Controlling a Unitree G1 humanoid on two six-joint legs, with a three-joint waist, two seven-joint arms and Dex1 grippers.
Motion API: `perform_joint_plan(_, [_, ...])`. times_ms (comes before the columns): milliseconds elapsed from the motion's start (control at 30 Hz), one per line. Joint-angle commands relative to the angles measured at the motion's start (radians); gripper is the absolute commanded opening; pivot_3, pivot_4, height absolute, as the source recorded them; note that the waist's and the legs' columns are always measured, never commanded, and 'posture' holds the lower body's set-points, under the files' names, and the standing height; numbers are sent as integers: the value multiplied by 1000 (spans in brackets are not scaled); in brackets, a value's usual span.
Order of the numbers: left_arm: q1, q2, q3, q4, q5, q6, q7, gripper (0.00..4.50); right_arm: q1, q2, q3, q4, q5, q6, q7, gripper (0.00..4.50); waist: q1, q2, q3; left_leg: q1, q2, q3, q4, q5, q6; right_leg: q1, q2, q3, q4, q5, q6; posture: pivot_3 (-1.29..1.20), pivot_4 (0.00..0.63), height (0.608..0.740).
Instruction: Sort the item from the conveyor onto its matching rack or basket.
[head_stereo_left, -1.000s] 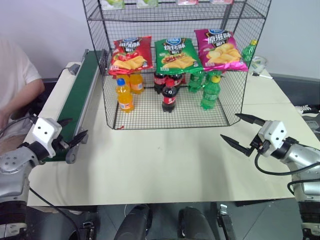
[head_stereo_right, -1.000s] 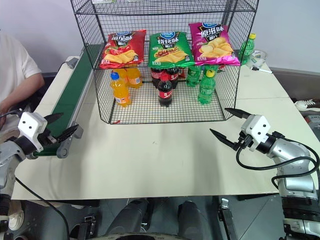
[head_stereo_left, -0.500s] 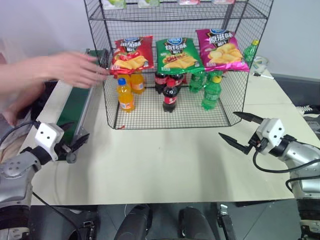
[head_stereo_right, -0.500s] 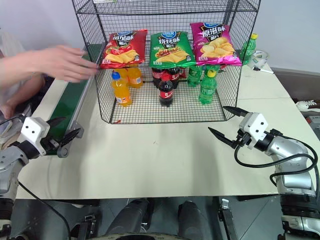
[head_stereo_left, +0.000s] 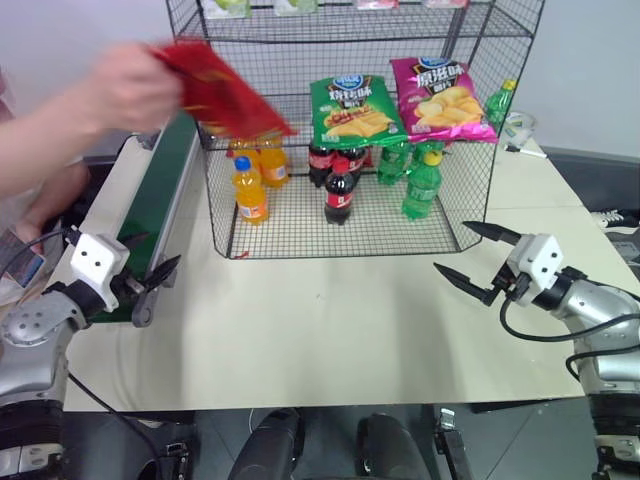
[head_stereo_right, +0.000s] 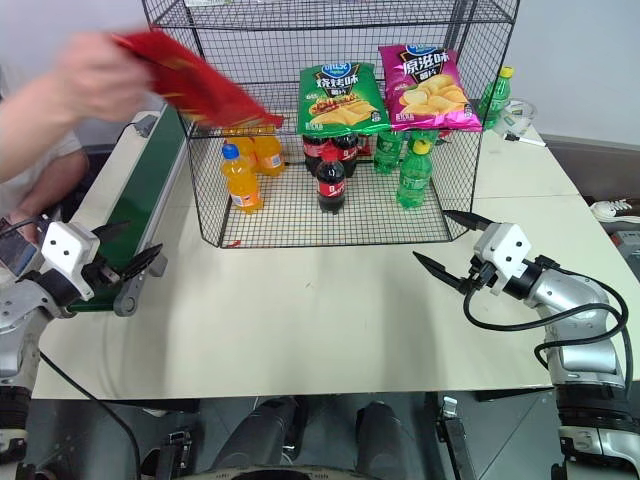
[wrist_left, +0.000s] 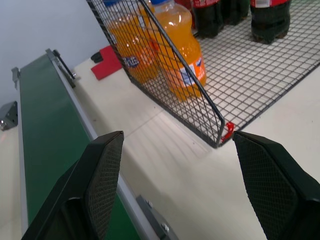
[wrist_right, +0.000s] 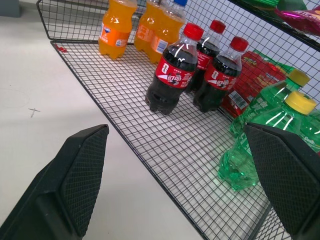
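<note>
A person's hand (head_stereo_left: 118, 95) holds the red chip bag, the item (head_stereo_left: 222, 92), tilted in the air by the rack's left front corner, above the far end of the conveyor (head_stereo_left: 150, 205). The dark green belt runs along the table's left side with nothing on it. The black wire rack (head_stereo_left: 470, 190) stands at the back centre. My left gripper (head_stereo_left: 152, 254) is open at the belt's near end, with nothing between its fingers (wrist_left: 102, 175). My right gripper (head_stereo_left: 454, 247) is open and empty over the table, in front of the rack's right corner.
A green chip bag (head_stereo_left: 355, 108) and a magenta chip bag (head_stereo_left: 440, 95) lie on the rack's middle shelf. Orange bottles (head_stereo_left: 248, 188), cola bottles (head_stereo_left: 338, 190) and green bottles (head_stereo_left: 420, 185) stand on its bottom mesh. The pale table (head_stereo_left: 330, 320) lies between my grippers.
The person's hand reached in from the left, took the red bag off the rack's shelf and lifted it up and left. Both my grippers stayed where they were.
</note>
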Motion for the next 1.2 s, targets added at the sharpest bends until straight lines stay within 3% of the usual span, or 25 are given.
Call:
perform_joint_plan(33, [-5, -1, 0, -9, 7, -16, 7, 3616, -22, -7, -13, -8, 0, -21, -8, 4500, 0, 0, 0, 0, 0, 0, 0, 0, 0, 0, 0, 0, 0, 0, 0, 0, 150, 740])
perform_joint_plan(300, [9, 4, 0, -13, 2, -20, 2, 3616, -15, -8, -11, -12, -2, -21, -5, 4500, 0, 0, 0, 0, 0, 0, 0, 0, 0, 0, 0, 0, 0, 0, 0, 0, 150, 740])
perform_joint_plan(400, [38, 14, 3, -47, -76, 72, -71, 3616, -10, -8, -9, -16, -2, -21, -3, 4500, -1, 0, 0, 0, 0, 0, 0, 0, 0, 0, 0, 0, 0, 0, 0, 0, 150, 740])
perform_joint_plan(633, [57, 12, 23, -66, -115, 102, -107, 3616, -18, -14, 3, -16, -18, -36, 7, 4500, 0, 0, 0, -1, 0, 0, 0, 0, 0, -1, 0, 0, 0, 0, 0, 0, 150, 740])
perform_joint_plan(1200, [98, 11, 40, -73, -86, 52, -91, 3616, -25, -5, 14, -10, -18, -39, 7, 4500, -1, 0, 0, -1, 0, 0, 0, 0, 0, -1, 0, 0, -1, 0, 0, 0, 150, 740])
